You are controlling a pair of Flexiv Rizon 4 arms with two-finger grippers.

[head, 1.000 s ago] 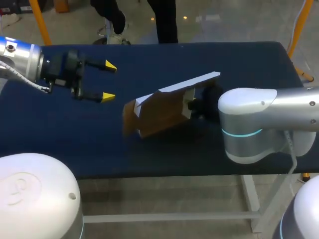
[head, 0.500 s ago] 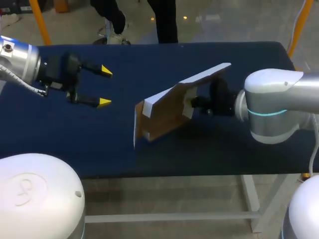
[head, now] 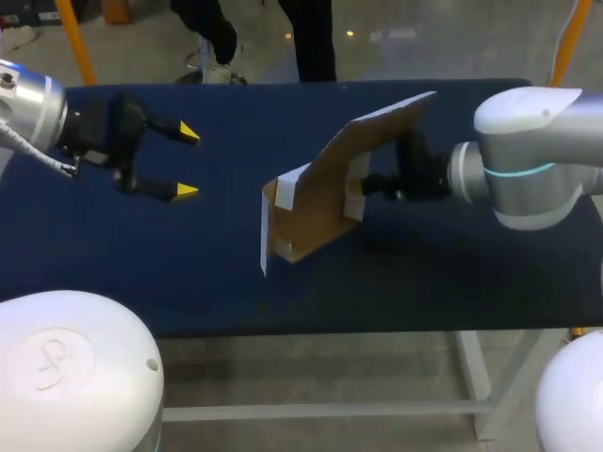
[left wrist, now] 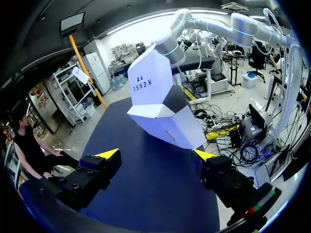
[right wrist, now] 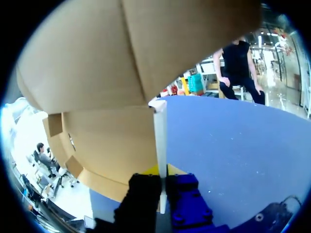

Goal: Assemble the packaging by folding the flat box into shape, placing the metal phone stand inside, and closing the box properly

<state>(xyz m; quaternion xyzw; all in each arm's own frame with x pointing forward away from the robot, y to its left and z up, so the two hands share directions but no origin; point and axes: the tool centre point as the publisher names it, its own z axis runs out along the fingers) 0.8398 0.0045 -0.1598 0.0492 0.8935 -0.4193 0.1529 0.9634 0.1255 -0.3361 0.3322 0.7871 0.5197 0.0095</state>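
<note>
Box tilted, R gripper clamped on its panel; L gripper spread wide, well apart.

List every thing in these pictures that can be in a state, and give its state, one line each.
cardboard box: partly folded, flaps open, tilted steeply, gripped by one panel.
left gripper: open, empty, apart from the cardboard box.
right gripper: shut on a thin panel of the cardboard box.
</note>
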